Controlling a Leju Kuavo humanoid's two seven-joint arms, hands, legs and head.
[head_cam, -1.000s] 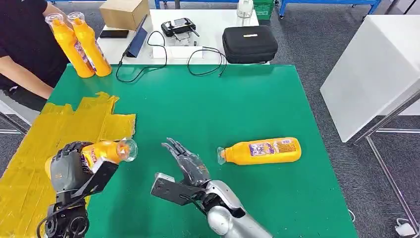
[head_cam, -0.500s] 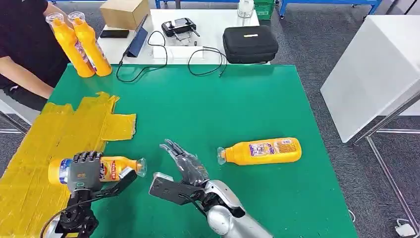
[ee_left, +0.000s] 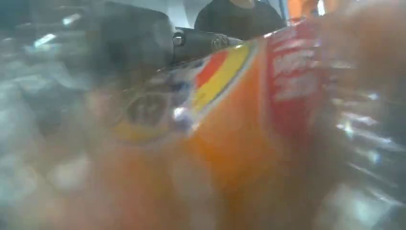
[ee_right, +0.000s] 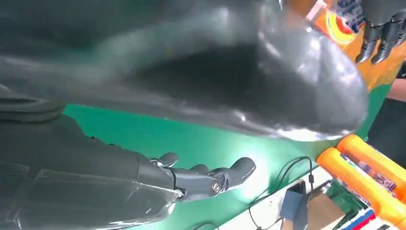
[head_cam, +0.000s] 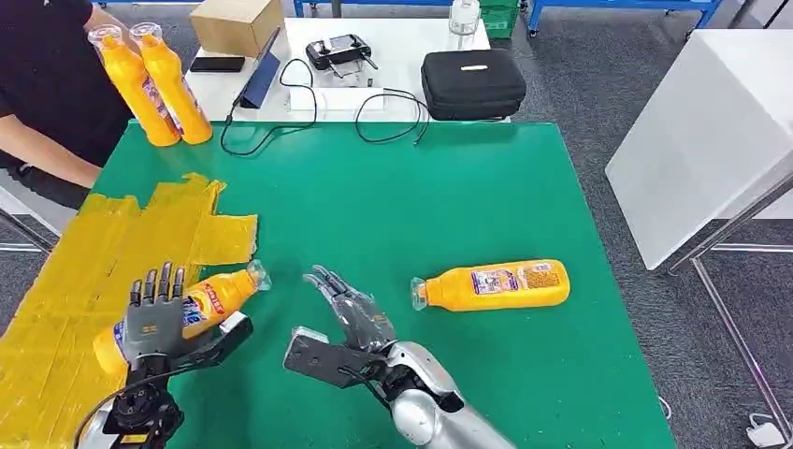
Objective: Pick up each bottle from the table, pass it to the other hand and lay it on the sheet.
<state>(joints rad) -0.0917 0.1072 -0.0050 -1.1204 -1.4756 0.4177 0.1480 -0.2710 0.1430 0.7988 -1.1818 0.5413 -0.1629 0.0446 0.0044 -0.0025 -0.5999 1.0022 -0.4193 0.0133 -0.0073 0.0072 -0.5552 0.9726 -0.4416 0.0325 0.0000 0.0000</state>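
An orange bottle (head_cam: 210,297) lies slanted at the edge of the yellow sheet (head_cam: 112,243), its clear cap over the green table (head_cam: 402,196). My left hand (head_cam: 154,313) is over its middle, with fingers stretched straight and apart and the thumb beside the bottle. Up close, the bottle label (ee_left: 239,120) is blurred in the left wrist view. My right hand (head_cam: 351,323) hovers open and holds nothing, between this bottle and a second orange bottle (head_cam: 491,285) lying on its side to the right. The right hand's fingers (ee_right: 210,179) are spread above the green cloth.
Two more orange bottles (head_cam: 154,84) stand at the table's far left corner, also seen as bottles (ee_right: 364,177) in the right wrist view. A person in black (head_cam: 47,84) sits at the left. Behind the table are a black case (head_cam: 472,82), cables (head_cam: 374,112) and a cardboard box (head_cam: 234,23).
My left hand has lowered the bottle onto the sheet's edge and uncurled its fingers from it. The right hand has stayed in place.
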